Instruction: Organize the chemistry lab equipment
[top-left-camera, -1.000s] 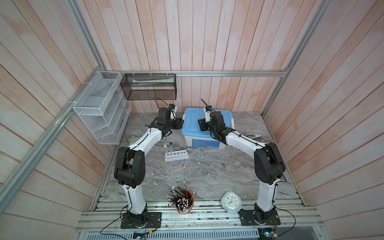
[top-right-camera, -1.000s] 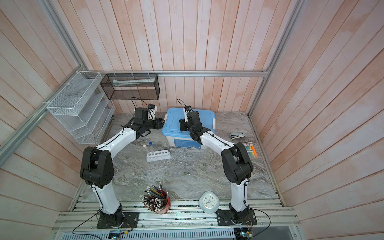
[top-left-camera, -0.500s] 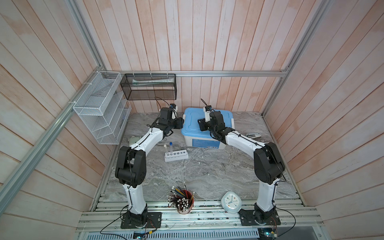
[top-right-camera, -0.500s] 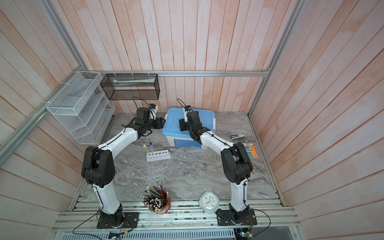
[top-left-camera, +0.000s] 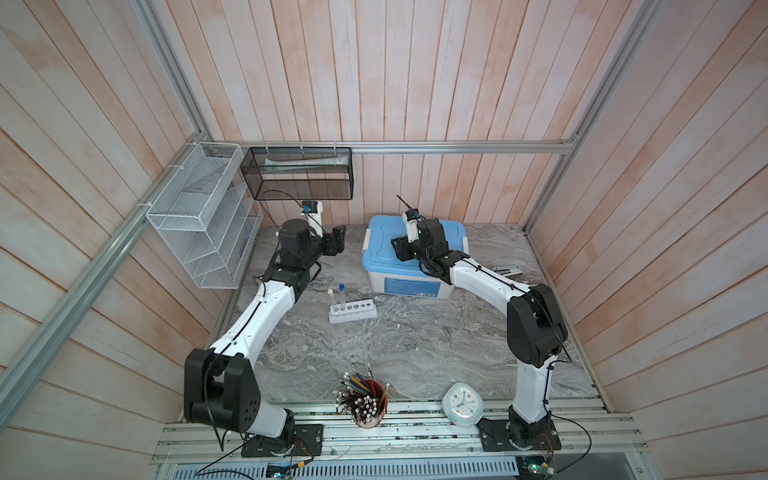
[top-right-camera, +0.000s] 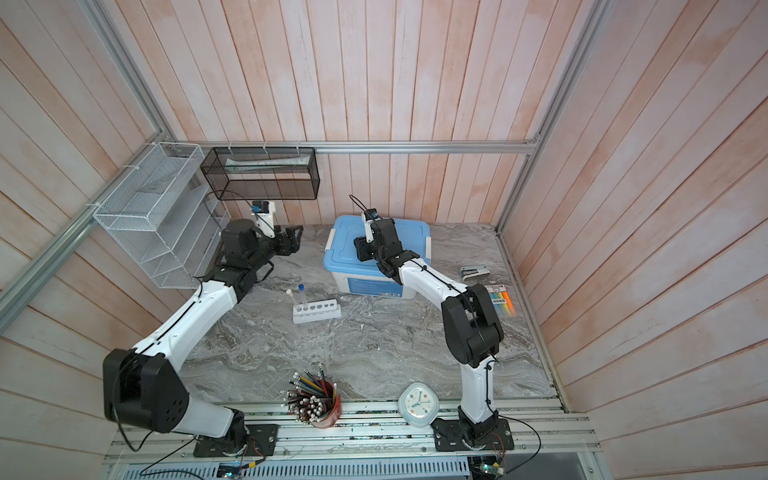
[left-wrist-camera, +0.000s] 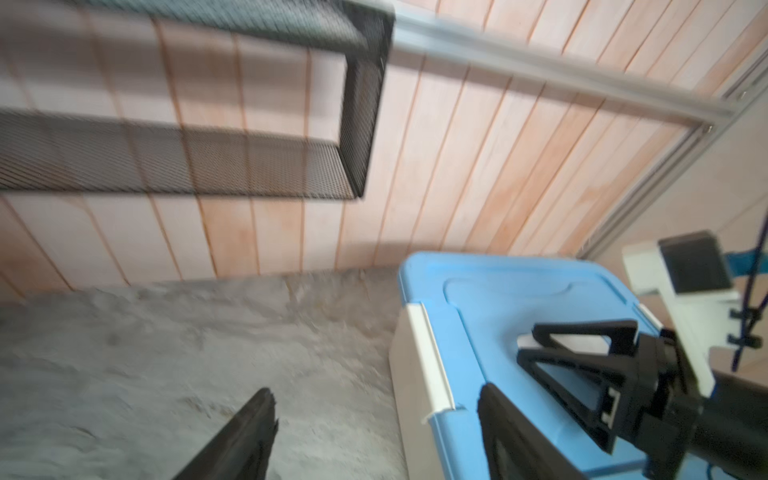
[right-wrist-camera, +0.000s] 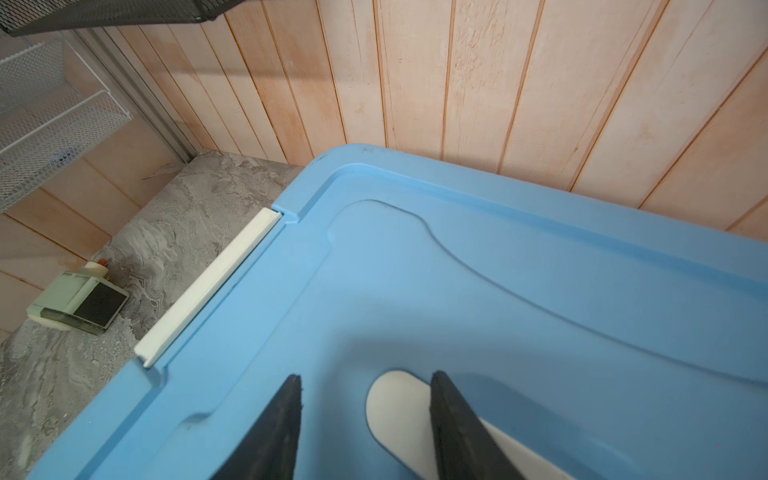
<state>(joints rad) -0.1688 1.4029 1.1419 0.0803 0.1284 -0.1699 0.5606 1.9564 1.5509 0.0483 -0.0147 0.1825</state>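
Observation:
A white six-hole rack stands mid-table with two thin tubes upright in its left end, one capped blue and one capped white. Behind it sits a white box with a shut blue lid. My left gripper is open and empty beside the box's left wall. My right gripper hovers open over the lid, one finger above the lid's white handle.
A white wire shelf and a black mesh basket hang at the back left. A stapler and a marker pack lie right of the box. A red pencil cup and a white clock stand in front. A pale green device lies left of the box.
Both grippers have opened wider. The left gripper has drawn back a little to the left, away from the box. The right gripper stays over the lid.

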